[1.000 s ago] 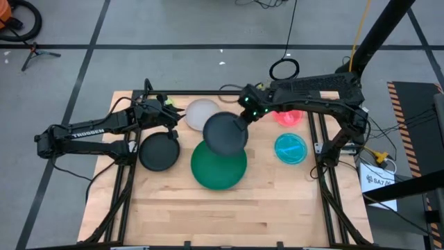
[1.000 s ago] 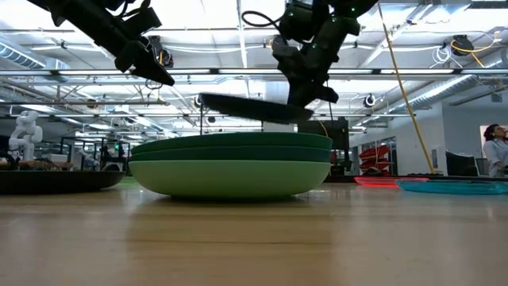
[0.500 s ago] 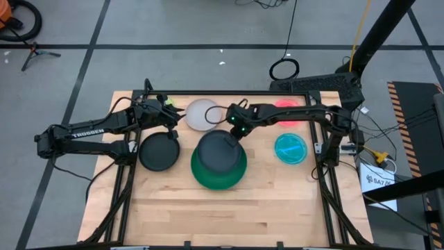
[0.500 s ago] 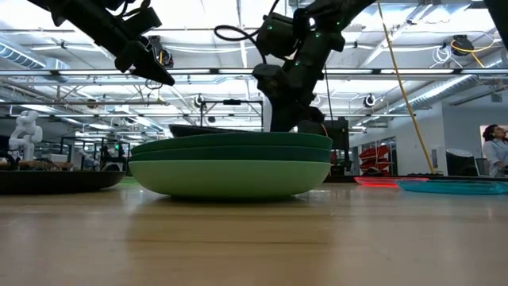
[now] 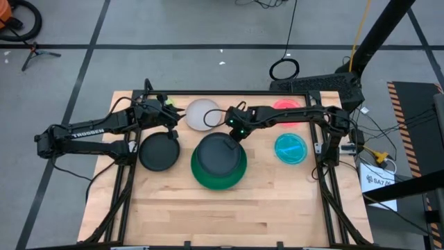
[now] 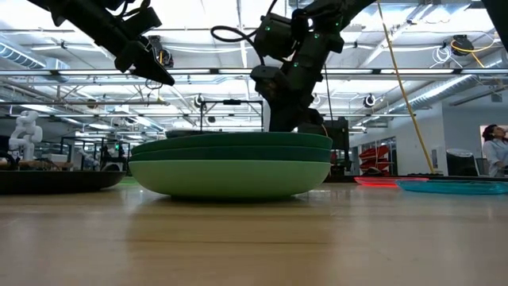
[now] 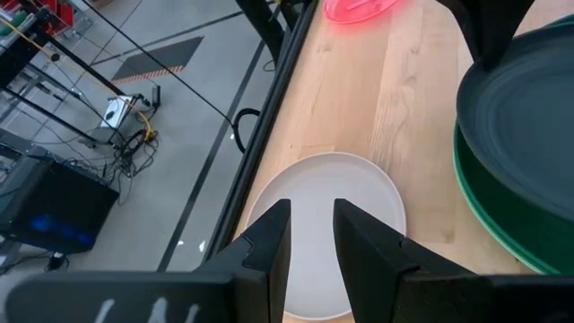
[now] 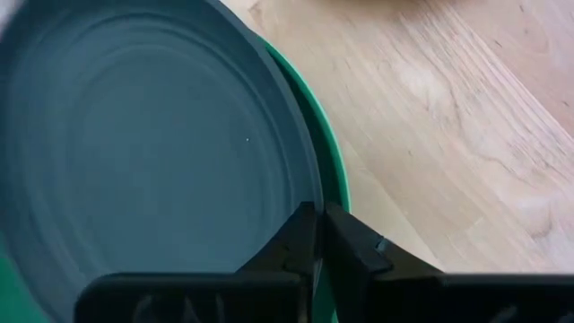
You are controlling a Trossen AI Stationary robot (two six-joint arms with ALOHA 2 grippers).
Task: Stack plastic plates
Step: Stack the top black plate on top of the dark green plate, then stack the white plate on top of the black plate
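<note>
On the table's left sits the black plate point(image 5: 159, 151), dull and shallow. The left gripper point(image 5: 171, 115) hangs just behind it, beside the white plate point(image 5: 203, 114); in the wrist view its fingers point(image 7: 269, 235) stand a little apart over that plate point(image 7: 323, 229), holding nothing.

The green stack point(image 5: 218, 168) is at the table's middle. From the low view it reads as three large plates nested, a mint one point(image 6: 230, 177) at the bottom and two dark green rims above (the dark grey plate's edge shows a little over the top rim point(image 6: 232, 141)). From above, the dark grey plate point(image 5: 220, 151) lies in the stack, covering most of it, so that only a green crescent shows at the near side.

The right gripper point(image 5: 234, 132) is at that plate's far edge. In its wrist view the fingers are closed tight on the grey rim point(image 8: 309, 211), matt with faint rings.

To the right, the red plate point(image 5: 286, 113) is largely covered by the right arm, and the cyan plate point(image 5: 290, 148) lies clear, translucent. In the low view both are thin slivers at the right edge.
</note>
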